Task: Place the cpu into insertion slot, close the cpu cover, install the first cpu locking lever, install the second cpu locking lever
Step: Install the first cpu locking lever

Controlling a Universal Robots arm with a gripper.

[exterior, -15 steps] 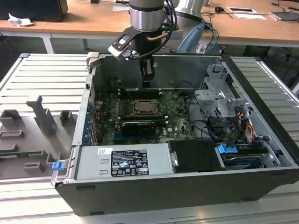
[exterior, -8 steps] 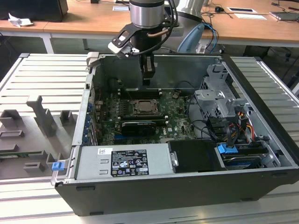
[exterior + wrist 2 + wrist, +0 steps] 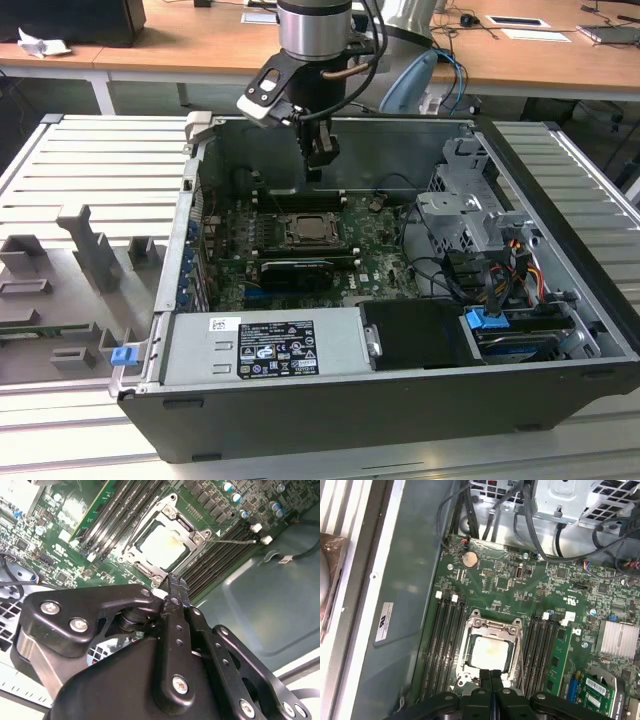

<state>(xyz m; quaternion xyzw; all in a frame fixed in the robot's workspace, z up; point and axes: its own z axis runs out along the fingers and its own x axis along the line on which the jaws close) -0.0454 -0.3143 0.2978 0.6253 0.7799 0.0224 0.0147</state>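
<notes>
Exterior view: gripper [image 3: 316, 172] hangs inside the open pc case [image 3: 350, 410], above the motherboard [image 3: 385, 255]. The cpu [image 3: 308, 230] sits in the socket [image 3: 291, 241], below the fingertips and apart from them.

Second wrist view: gripper [image 3: 174, 582] fingers pressed together, nothing between them. cpu [image 3: 162, 547] lies flat in the socket. cpu cover [image 3: 185, 524] looks down around it, chip face showing through the window. A thin wire rod [image 3: 232, 541] runs from a socket corner out over the memory slots [image 3: 215, 562] (probably an unlatched locking lever, can't confirm).

First wrist view: gripper [image 3: 491, 675] tip is near the socket edge, jaws closed on nothing. cpu [image 3: 490, 652] is framed by the cpu cover [image 3: 492, 626], with memory slots [image 3: 445, 645] on both sides.

Risks, my read:
- The closed tip is broad against that thin rod, so a push slightly off line could slip off and strike the memory slots or the board.
- If the cover isn't fully seated, forcing a lever down could load the chip unevenly and bend socket pins.
- The cables [image 3: 530, 525] could snag the wrist
</notes>
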